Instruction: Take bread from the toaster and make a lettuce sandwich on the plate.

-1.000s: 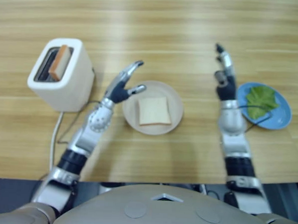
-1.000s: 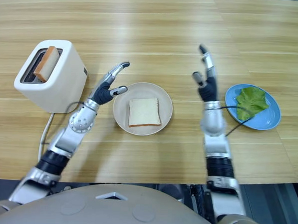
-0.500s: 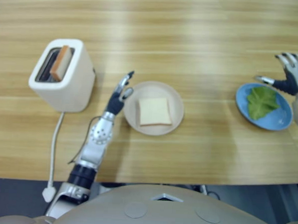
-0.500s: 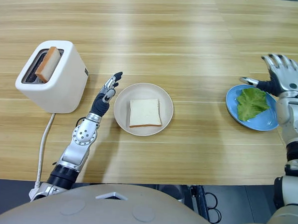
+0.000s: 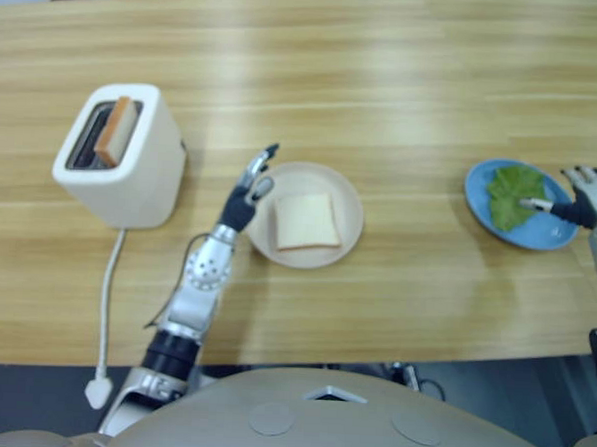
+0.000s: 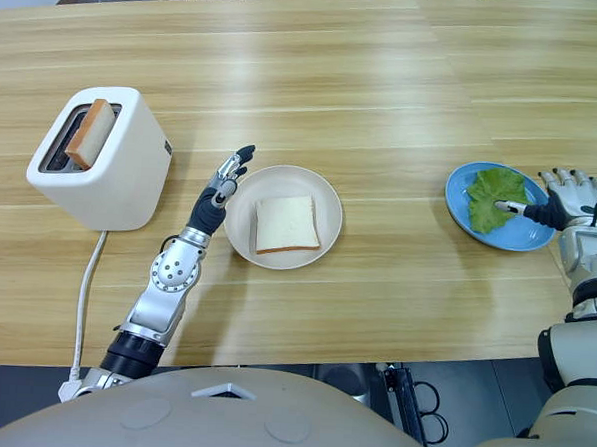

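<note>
One slice point(image 6: 284, 224) is lying on the centre plate point(image 6: 327, 193), and toast point(image 6: 88, 132) is standing in the toaster point(image 6: 120, 189) at left. The left hand point(image 6: 218, 191) is hovering open and empty beside the plate. The right hand point(image 6: 570, 203), also open, is pointing at the lettuce point(image 6: 491, 186) at the right edge; contact is unclear.

A pale wooden table point(image 6: 337, 65) with fine lengthwise grain in honey and tan streaks. The toaster point(image 6: 120, 184) is cream white with dark slots; the slice point(image 6: 90, 132) in it is orange-brown. Its cord point(image 6: 87, 293) is white. A beige plate point(image 6: 325, 190) carries white bread point(image 6: 285, 224) with a thin tan crust. A bright blue dish point(image 6: 528, 239) carries green, veined lettuce point(image 6: 491, 186). The left hand point(image 6: 220, 184) is black and silver; the right hand point(image 6: 570, 203) is grey and black.
</note>
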You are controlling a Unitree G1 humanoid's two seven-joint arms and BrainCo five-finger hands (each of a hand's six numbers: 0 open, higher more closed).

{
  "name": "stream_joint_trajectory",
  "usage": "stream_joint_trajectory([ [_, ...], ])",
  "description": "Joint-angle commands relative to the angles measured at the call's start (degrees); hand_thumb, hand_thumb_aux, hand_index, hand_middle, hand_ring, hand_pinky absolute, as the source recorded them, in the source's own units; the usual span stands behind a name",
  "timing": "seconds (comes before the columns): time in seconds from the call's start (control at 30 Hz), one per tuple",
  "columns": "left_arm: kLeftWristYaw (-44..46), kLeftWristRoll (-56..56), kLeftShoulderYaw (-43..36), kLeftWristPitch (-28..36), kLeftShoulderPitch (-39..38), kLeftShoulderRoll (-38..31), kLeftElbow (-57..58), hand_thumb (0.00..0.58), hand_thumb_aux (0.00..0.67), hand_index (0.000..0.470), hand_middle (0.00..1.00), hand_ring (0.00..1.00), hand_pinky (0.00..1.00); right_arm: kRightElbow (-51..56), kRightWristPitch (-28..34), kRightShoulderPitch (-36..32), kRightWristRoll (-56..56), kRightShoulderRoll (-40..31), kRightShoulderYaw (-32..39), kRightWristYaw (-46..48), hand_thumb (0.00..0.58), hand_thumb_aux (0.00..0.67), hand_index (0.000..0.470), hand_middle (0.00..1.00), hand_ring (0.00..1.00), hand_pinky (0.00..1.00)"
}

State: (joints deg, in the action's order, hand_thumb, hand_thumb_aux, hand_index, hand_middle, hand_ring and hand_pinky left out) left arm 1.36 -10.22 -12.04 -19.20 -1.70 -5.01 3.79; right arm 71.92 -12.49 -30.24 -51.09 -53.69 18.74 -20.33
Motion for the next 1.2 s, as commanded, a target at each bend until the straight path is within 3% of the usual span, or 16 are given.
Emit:
stream_joint_trajectory([
  [0.03, 1.17, -0.16, -0.51, 0.67, -0.25, -0.03, 0.07, 0.0, 0.0, 0.0, 0.0, 0.0, 0.0, 1.18, 0.66, -0.77, 0.6, 1.66, 2.5, 0.25, 0.0, 0.0, 0.0, 0.0, 0.0, 0.0],
  [0.37, 2.94, 0.04, -0.6, 1.08, -1.45, -0.44, -0.45, 0.0, 0.0, 0.0, 0.0, 0.0, 0.0, 2.72, 1.75, -2.48, 0.07, 4.28, 7.79, 0.84, 0.0, 0.0, 0.0, 0.0, 0.0, 0.0],
  [0.83, 3.41, -0.44, -0.41, 1.23, -2.4, -0.74, -1.35, 0.0, 0.0, 0.0, 0.0, 0.0, 0.0, 3.92, 2.16, -1.77, 1.16, 4.78, 9.7, 2.3, 0.0, 0.0, 0.0, 0.0, 0.0, 0.0],
  [0.87, 3.42, -0.49, -0.37, 1.26, -2.49, -0.8, -1.46, 0.0, 0.0, 0.0, 0.0, 0.0, 0.0, 3.83, 2.12, -1.86, 1.24, 4.79, 9.72, 2.57, 0.075, 0.045, 0.031, 0.0, 0.0, 0.0],
  [0.9, 3.43, -0.53, -0.34, 1.29, -2.56, -0.84, -1.55, 0.0, 0.0, 0.0, 0.0, 0.0, 0.0, 3.72, 2.06, -1.97, 1.34, 4.8, 9.71, 2.9, 0.307, 0.21, 0.144, 0.0, 0.0, 0.0],
  [0.93, 3.44, -0.56, -0.32, 1.33, -2.6, -0.86, -1.62, 0.0, 0.0, 0.0, 0.0, 0.0, 0.0, 3.64, 2.03, -1.99, 1.46, 4.82, 9.71, 3.13, 0.438, 0.339, 0.233, 0.0, 0.0, 0.0],
  [1.0, 3.47, -0.67, -0.31, 1.37, -2.64, -0.88, -1.66, 0.0, 0.0, 0.0, 0.0, 0.0, 0.0, 3.87, 2.05, -1.34, 1.86, 4.93, 9.76, 3.31, 0.458, 0.363, 0.249, 0.0, 0.0, 0.0],
  [1.03, 3.48, -0.7, -0.25, 1.39, -2.68, -0.93, -1.72, 0.0, 0.0, 0.0, 0.0, 0.0, 0.0, 3.99, 2.04, -1.08, 2.1, 5.03, 9.77, 3.53, 0.524, 0.462, 0.317, 0.0, 0.0, 0.0],
  [1.1, 3.49, -0.75, -0.17, 1.39, -2.74, -0.98, -1.79, 0.0, 0.0, 0.0, 0.0, 0.0, 0.0, 4.13, 1.83, -0.83, 2.72, 5.15, 9.61, 4.1, 0.541, 0.497, 0.341, 0.06, 0.06, 0.06],
  [1.13, 3.48, -0.77, -0.15, 1.38, -2.77, -0.99, -1.81, 0.0, 0.0, 0.0, 0.0, 0.0, 0.0, 4.13, 1.78, -0.79, 2.9, 5.17, 9.62, 4.23, 0.574, 0.602, 0.413, 0.2, 0.2, 0.2],
  [1.2, 3.49, -0.78, -0.09, 1.36, -2.78, -1.04, -1.82, 0.0, 0.0, 0.0, 0.0, 0.0, 0.0, 4.04, 1.67, -0.73, 3.15, 5.25, 9.65, 4.34, 0.578, 0.628, 0.431, 0.24, 0.24, 0.24],
])
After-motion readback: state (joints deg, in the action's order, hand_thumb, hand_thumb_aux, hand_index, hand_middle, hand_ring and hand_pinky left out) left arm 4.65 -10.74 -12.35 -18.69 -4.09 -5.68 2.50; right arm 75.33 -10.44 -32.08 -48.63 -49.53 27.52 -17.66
